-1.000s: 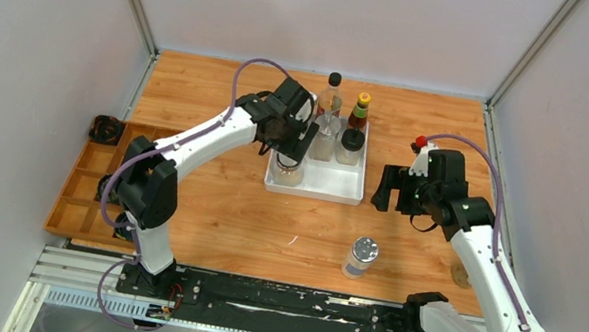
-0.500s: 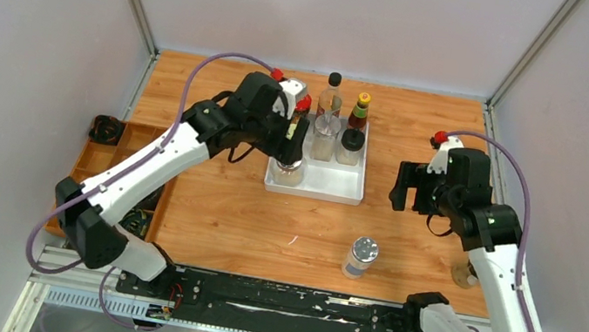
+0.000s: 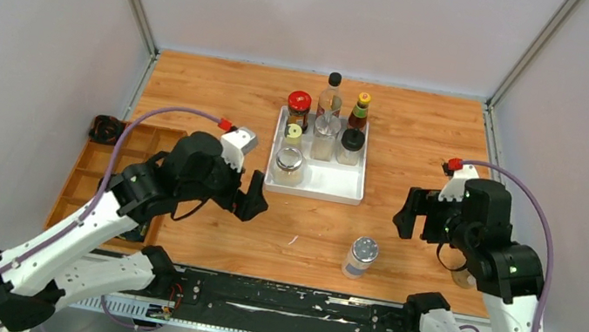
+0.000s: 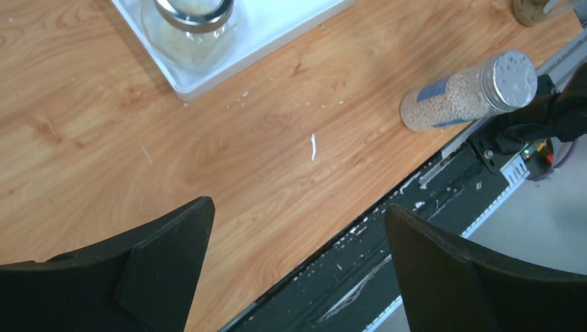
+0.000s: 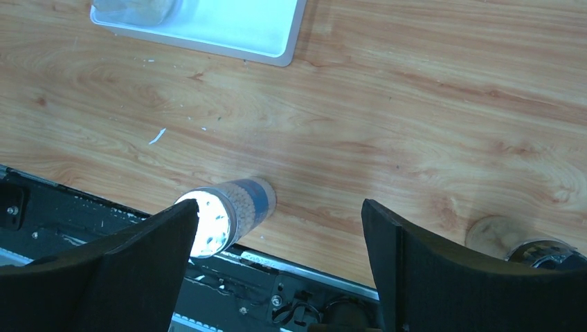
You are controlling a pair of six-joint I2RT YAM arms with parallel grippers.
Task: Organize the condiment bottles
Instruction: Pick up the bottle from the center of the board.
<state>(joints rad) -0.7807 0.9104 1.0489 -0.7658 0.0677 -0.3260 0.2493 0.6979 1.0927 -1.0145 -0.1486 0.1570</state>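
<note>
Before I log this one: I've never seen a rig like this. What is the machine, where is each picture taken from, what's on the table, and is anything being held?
The machine is two robot arms bolted at the near edge of a wooden table. The wide picture looks down from above and behind them. The other two come from a camera on each wrist, so the dark shapes at the bottom are that arm's own fingers.

A white tray holds several condiment bottles, among them a red-capped jar and a tall black-capped bottle. A silver-capped bottle stands alone on the wood in front of the tray. A wooden compartment box sits at the left edge.

The left gripper and the right gripper are both open and hold nothing.
</note>
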